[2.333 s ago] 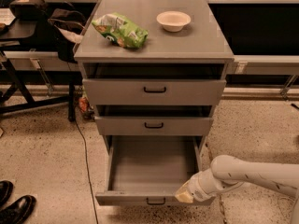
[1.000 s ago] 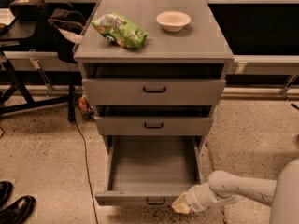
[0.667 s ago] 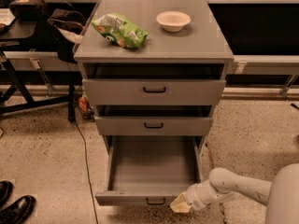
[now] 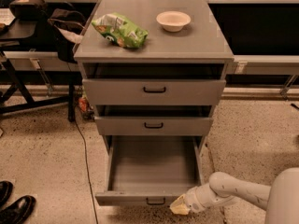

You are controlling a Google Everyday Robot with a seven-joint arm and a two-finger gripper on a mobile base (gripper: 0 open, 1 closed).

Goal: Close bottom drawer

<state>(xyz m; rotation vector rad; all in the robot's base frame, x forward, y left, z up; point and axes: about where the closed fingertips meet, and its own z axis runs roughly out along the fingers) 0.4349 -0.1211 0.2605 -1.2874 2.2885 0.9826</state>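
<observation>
The bottom drawer of the grey cabinet stands pulled far out, and its box is empty. Its flat front with a small dark bar handle sits near the lower edge of the view. My gripper is low at the right end of that drawer front, close to its corner. The white arm reaches in from the lower right. The middle drawer and the top drawer each stick out a little.
On the cabinet top lie a green chip bag and a white bowl. A black desk frame with a bag stands at the left. A dark cable runs over the floor, and black shoes show at the lower left.
The gripper has dropped lower and moved slightly left, from the drawer's right side to the right end of its front. The drawer has not visibly moved.
</observation>
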